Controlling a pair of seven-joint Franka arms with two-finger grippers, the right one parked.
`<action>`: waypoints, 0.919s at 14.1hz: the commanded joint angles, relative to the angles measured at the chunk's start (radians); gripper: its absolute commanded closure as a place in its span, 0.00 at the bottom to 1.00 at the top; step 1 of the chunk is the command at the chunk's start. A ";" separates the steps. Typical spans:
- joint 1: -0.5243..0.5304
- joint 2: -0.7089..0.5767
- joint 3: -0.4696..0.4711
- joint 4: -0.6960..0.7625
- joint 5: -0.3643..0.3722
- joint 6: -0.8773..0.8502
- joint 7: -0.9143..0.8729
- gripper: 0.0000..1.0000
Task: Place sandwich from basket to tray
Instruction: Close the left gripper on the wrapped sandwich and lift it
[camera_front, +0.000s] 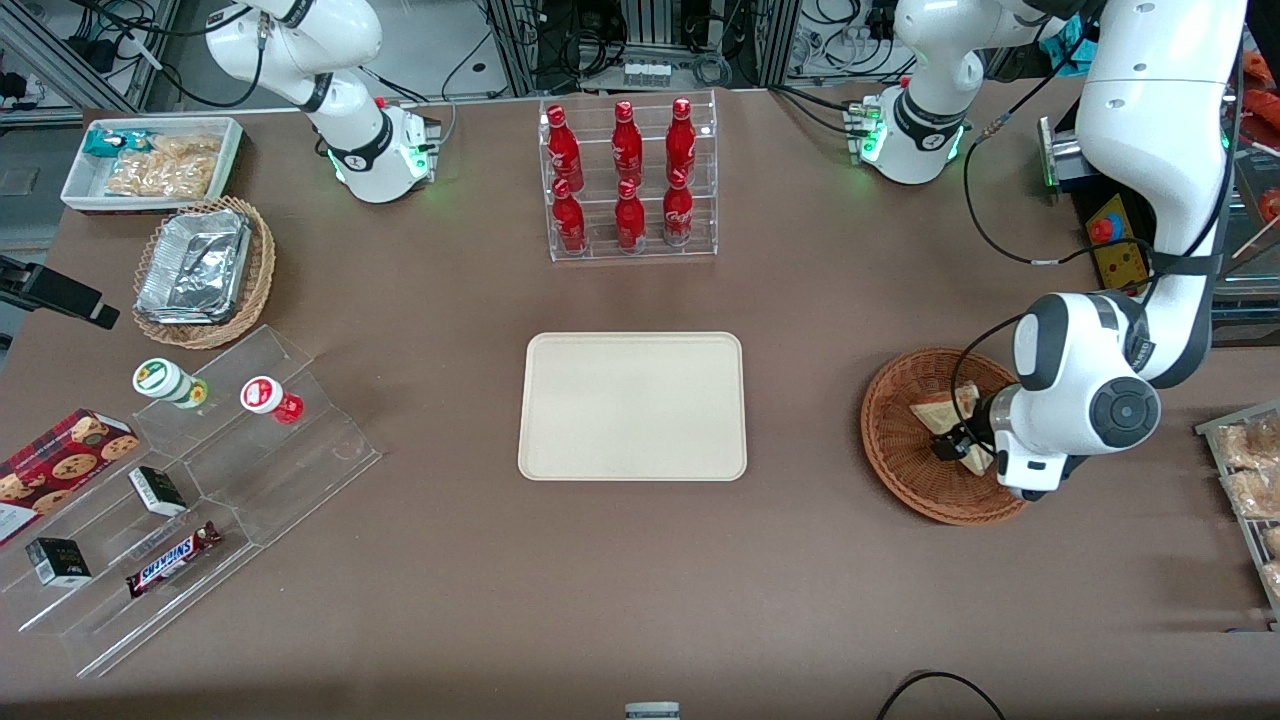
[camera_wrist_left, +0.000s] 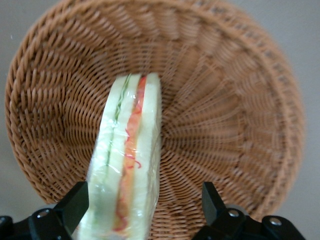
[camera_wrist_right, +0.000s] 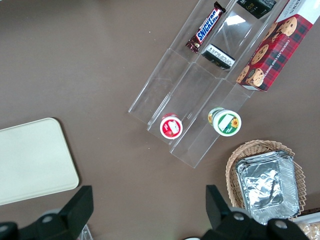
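Sandwich (camera_wrist_left: 129, 165), wrapped, on edge in basket (camera_wrist_left: 240, 125); tool (camera_wrist_left: 145, 207) released, fingers astride it but off-centre; advised: centre first, clench lightly across bread faces, lift toward tray (camera_front: 633, 405)

1. "SNICKERS" was read on the brown candy bar wrapper (camera_front: 172, 559) lying on the clear acrylic stand (camera_front: 250, 500); the same word was seen on it in the right wrist view.
2. "CHOCOLATE CHIP COOKIES" was made out along the edge of the red plaid cookie box (camera_wrist_right: 272, 52).
3. White script was seen on the red bottles (camera_front: 625, 175), but it was too small to be read.
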 joint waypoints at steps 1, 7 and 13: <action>-0.008 -0.012 0.002 0.053 0.020 -0.068 -0.009 0.00; 0.000 0.029 0.030 -0.042 0.046 0.051 -0.018 0.00; -0.014 0.026 0.021 -0.036 0.045 0.119 -0.197 0.87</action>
